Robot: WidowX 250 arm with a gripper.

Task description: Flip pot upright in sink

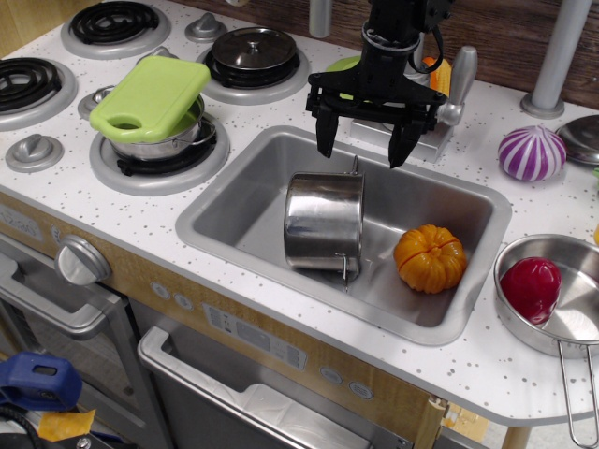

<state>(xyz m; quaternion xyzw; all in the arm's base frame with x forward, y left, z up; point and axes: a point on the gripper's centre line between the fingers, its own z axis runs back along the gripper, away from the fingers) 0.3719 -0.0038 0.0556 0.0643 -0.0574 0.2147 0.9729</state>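
The shiny steel pot (323, 221) lies on its side in the grey sink (245, 208), its base toward the left and a wire loop handle at its front right. My gripper (365, 145) hangs open and empty above the sink's back edge, just behind and above the pot, not touching it. An orange pumpkin toy (430, 257) lies in the sink to the right of the pot.
A pot with a green board (152, 98) on it stands on the front right burner. A lidded burner (254, 50) is behind. The faucet (451, 89) is behind the gripper. A purple onion toy (531, 152) and a long-handled pan (571, 318) holding a red toy (530, 286) are on the right.
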